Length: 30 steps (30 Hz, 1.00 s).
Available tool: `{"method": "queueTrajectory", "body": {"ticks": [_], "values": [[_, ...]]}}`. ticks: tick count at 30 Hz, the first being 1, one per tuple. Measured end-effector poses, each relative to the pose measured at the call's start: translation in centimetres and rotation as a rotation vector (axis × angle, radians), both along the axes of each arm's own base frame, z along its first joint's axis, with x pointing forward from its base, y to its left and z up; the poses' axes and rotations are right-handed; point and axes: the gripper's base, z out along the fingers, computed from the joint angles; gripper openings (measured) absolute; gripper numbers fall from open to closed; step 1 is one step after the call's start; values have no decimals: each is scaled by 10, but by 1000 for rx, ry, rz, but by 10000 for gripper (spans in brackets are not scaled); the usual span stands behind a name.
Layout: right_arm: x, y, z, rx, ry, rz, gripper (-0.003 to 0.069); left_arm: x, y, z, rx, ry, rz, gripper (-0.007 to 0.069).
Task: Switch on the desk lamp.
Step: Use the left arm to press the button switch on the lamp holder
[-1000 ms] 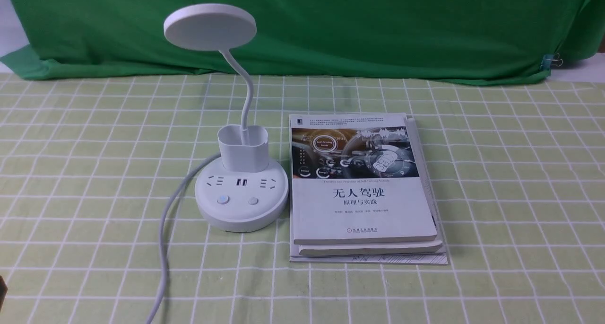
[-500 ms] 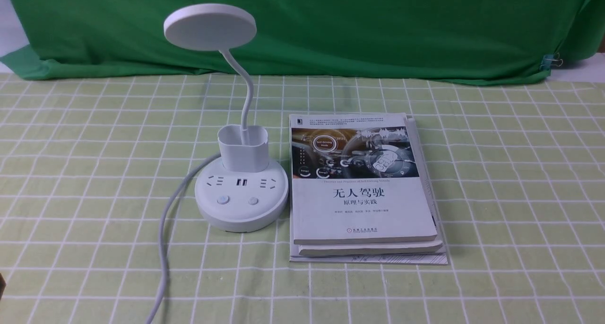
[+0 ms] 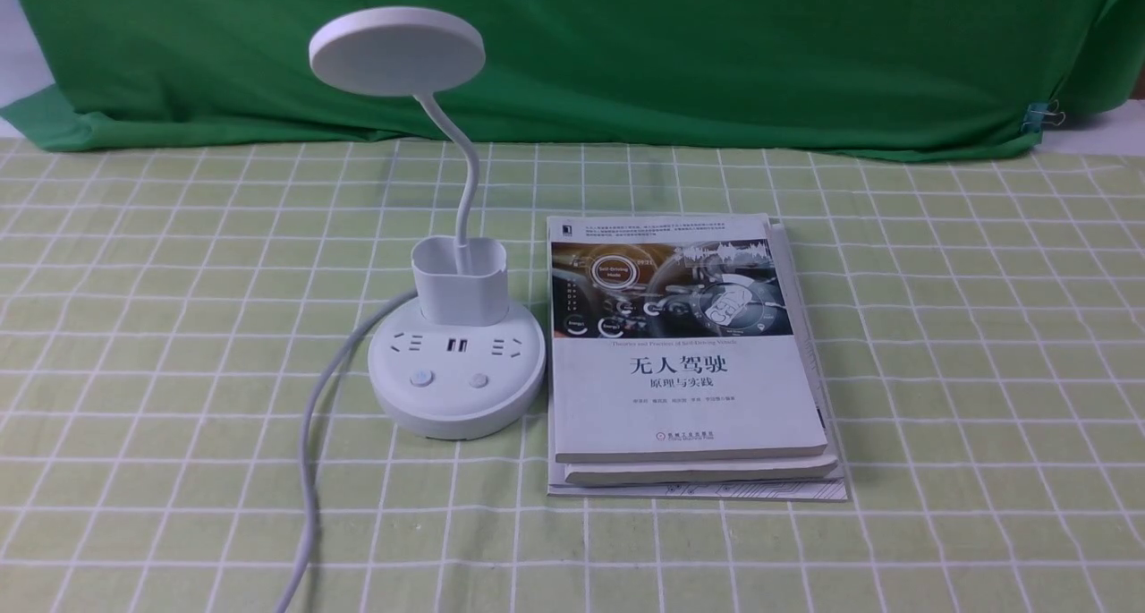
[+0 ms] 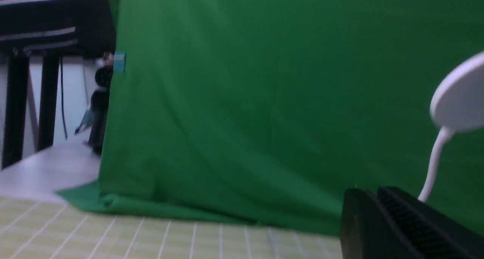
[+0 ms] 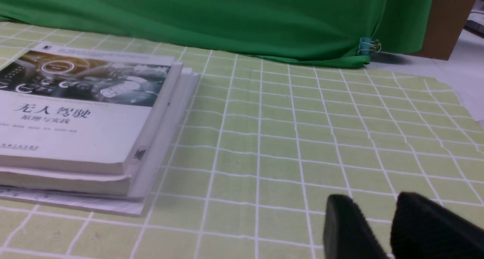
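Note:
The white desk lamp stands left of centre in the front view. Its flat disc head (image 3: 396, 49) sits on a thin curved gooseneck (image 3: 465, 192) above a cup holder (image 3: 459, 282). Its round base (image 3: 456, 407) carries sockets and two buttons (image 3: 420, 378), (image 3: 479, 380). The head shows no glow. Its white cord (image 3: 309, 470) runs toward the front edge. Neither gripper shows in the front view. In the left wrist view my left gripper (image 4: 372, 193) is shut and empty, with the lamp head (image 4: 459, 96) beyond it. My right gripper (image 5: 372, 204) is slightly open and empty, low over the cloth.
A stack of books (image 3: 689, 353) lies right beside the lamp base; it also shows in the right wrist view (image 5: 75, 115). A green backdrop (image 3: 716, 58) hangs behind the checked tablecloth (image 3: 984, 371). A binder clip (image 3: 1042, 116) holds the backdrop at the right.
A dark sliver at the left edge of the front view has slipped out of the picture. The lamp, cord and books have not moved.

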Motion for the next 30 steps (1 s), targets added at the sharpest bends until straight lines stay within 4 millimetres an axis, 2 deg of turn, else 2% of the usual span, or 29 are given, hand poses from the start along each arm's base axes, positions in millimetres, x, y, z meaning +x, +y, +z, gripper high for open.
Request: {"method": "queueTrajectory", "body": {"ticks": [2,6,8,10,12,14,17,20,22,23,29,30], "values": [[0,0,0,0,0,0,242,-2,0,6,-7,-65,2,19],[0,0,0,0,0,0,242,1,0,23,-10,-12,-2,19],[0,0,0,0,0,0,242,7,0,48,-17,46,-6,19],[0,0,0,0,0,0,242,12,0,63,-29,101,-11,19],[0,0,0,0,0,0,242,28,-1,85,-56,251,-24,19],[0,0,0,0,0,0,242,44,-1,90,-50,391,-27,19],[0,0,0,0,0,0,242,66,0,85,57,570,-8,19],[0,0,0,0,0,0,242,85,1,76,119,655,-5,19],[0,0,0,0,0,0,242,97,0,71,94,669,-14,19],[0,0,0,0,0,0,242,97,0,71,88,669,-16,19],[0,0,0,0,0,0,242,137,-4,29,-70,922,-48,19],[0,0,0,0,0,0,242,138,-4,30,-74,920,-49,19]]}}
